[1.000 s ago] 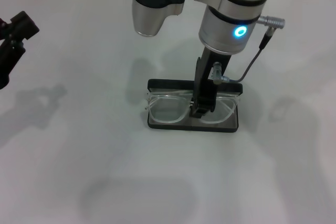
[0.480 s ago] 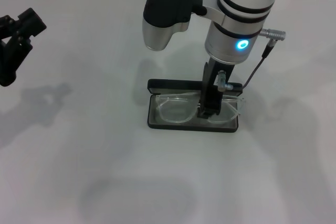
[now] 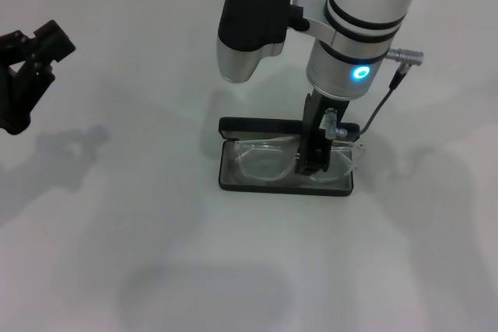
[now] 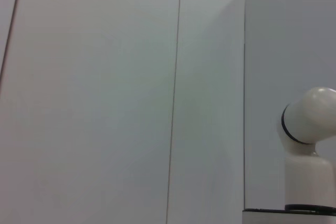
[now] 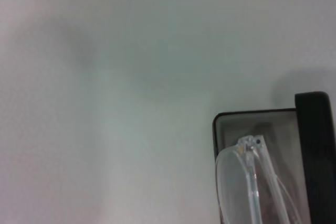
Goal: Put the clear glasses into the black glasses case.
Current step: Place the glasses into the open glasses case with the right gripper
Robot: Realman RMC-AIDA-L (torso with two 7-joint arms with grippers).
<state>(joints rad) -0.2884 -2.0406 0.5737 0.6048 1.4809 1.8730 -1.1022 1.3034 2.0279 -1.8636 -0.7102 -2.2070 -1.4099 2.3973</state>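
**Glasses over the open case, release coming up**

You are at the placing step. Your right gripper (image 3: 313, 162) reaches straight down at the middle of the clear glasses (image 3: 268, 162), at the bridge between the two lenses. Its fingers look closed narrowly on the bridge, so treat the glasses as held, though the contact itself is partly hidden behind the gripper body.

The glasses sit mostly within the outline of the black case (image 3: 233, 185), which lies open on the white counter (image 3: 117, 231) in the middle of the scene, lid edge on the far side. The right wrist view shows one end of the frame, with its folded arm, over the grey lining and just inside the case wall.

The long axis of the glasses runs left to right, in line with the long axis of the case. The frame front seems to face the near side, but that is a judgement.

Next, you likely need to settle the frame flat on the lining, then spread the fingers and lift straight up without dragging the frame over the rim.

Your left gripper (image 3: 29, 68) hangs idle at the far left, well apart; its fingers are nearly closed.
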